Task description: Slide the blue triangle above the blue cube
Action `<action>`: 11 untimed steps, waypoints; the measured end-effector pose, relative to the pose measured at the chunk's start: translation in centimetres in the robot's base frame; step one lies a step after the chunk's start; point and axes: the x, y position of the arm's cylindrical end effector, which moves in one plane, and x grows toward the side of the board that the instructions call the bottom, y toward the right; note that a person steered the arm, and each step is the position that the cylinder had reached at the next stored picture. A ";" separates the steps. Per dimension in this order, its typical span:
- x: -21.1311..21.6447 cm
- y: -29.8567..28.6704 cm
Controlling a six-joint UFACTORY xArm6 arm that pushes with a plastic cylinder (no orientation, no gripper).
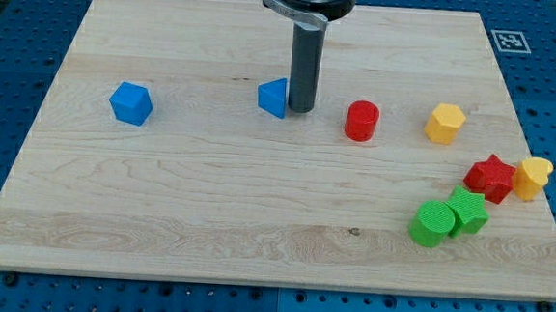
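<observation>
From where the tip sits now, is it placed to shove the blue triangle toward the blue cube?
Probably yes. My tip is right against the blue triangle on the view's right, and no block lies between it and the blue cube to the left.

The worktop (pixel 256 203) is pale wood with visible grain, smooth and matt. The blue triangle (pixel 274 98) and blue cube (pixel 130 102) look like matt plastic. The rod seems dull dark metal.

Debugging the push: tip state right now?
My tip: no gripper, holds nothing; touching or nearly touching the blue triangle on its right side. Blue cube sits far left.
</observation>
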 end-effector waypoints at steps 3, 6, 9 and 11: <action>-3.0 -5.5; -2.5 -14.4; -4.2 -17.4; -5.6 -20.2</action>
